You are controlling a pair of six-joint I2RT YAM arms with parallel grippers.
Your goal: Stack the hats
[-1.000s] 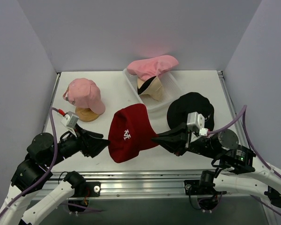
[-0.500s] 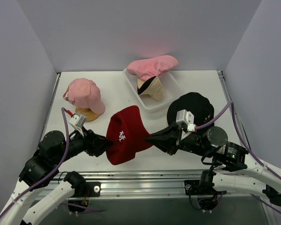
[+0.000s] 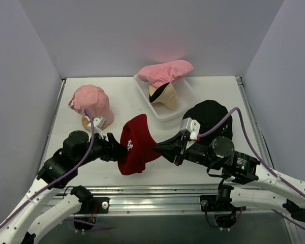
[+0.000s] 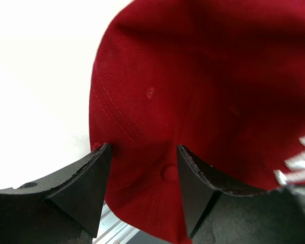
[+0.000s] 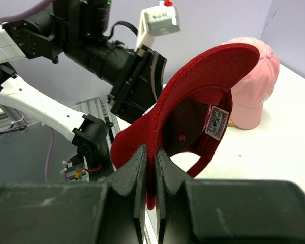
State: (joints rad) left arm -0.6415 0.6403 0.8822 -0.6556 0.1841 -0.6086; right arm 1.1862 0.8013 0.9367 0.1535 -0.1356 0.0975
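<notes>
white embroidered mark (image 3: 129,146) on red cap (image 3: 141,137), unreadable, inner label (image 5: 217,122) print illegible

The left gripper (image 3: 119,150) advanced to the crown of the red cap (image 3: 136,147) as the right gripper (image 3: 156,148), pinching the rim, shifted it slightly leftward.

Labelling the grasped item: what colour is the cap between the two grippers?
Red cap, white marks; clearest in top external view.

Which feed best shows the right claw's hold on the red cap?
Right wrist: the right claw is shut on the rim of the red cap, close up. Top external shows it small; left wrist shows only the crown.
</notes>
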